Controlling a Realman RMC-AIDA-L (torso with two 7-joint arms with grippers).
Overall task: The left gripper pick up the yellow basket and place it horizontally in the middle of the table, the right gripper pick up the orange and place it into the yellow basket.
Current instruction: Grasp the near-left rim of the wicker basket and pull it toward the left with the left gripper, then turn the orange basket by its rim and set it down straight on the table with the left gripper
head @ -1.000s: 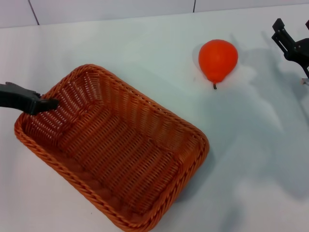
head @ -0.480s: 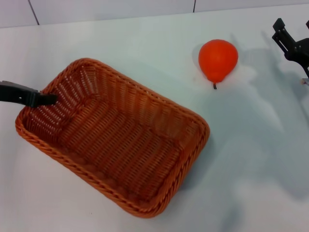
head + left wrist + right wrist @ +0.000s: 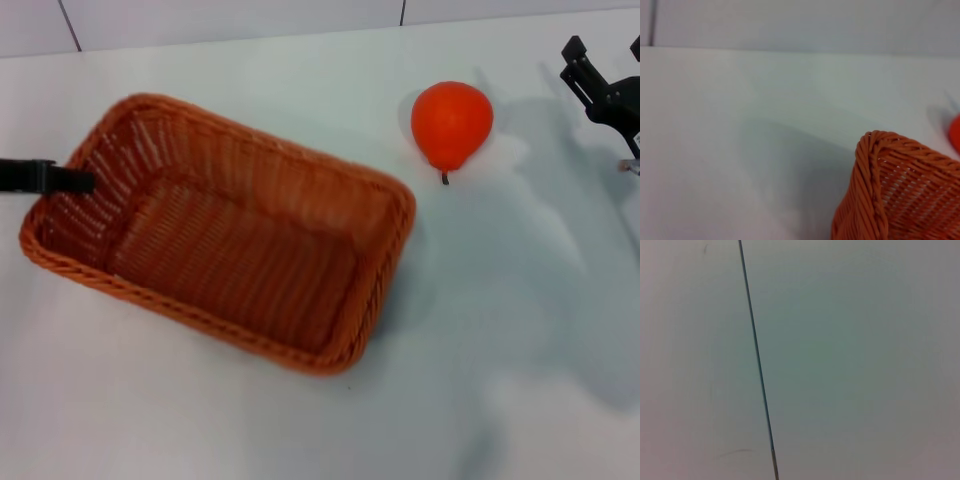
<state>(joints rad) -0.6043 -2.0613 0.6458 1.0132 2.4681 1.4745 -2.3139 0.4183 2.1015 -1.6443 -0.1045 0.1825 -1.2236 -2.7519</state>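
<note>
The basket (image 3: 392, 240), orange-brown wicker, lies empty on the white table (image 3: 520, 330), left of centre, with its long side slanting toward me at the right. My left gripper (image 3: 72, 181) comes in from the left edge and is shut on the basket's left short rim. The left wrist view shows a corner of the basket's braided rim (image 3: 871, 170). The orange (image 3: 452, 120) rests on the table beyond the basket's right end, stem pointing toward me. My right gripper (image 3: 606, 58) is open and empty at the far right edge, well clear of the orange.
The table's back edge meets a white panelled wall (image 3: 230, 18). The right wrist view shows only a pale surface with a thin dark seam (image 3: 756, 355). A sliver of the orange shows at the edge of the left wrist view (image 3: 956, 132).
The basket has turned in my left gripper's hold: its right end swung away from me, so it now lies closer to level. The left gripper drew back leftward. The right arm and orange stayed still.
</note>
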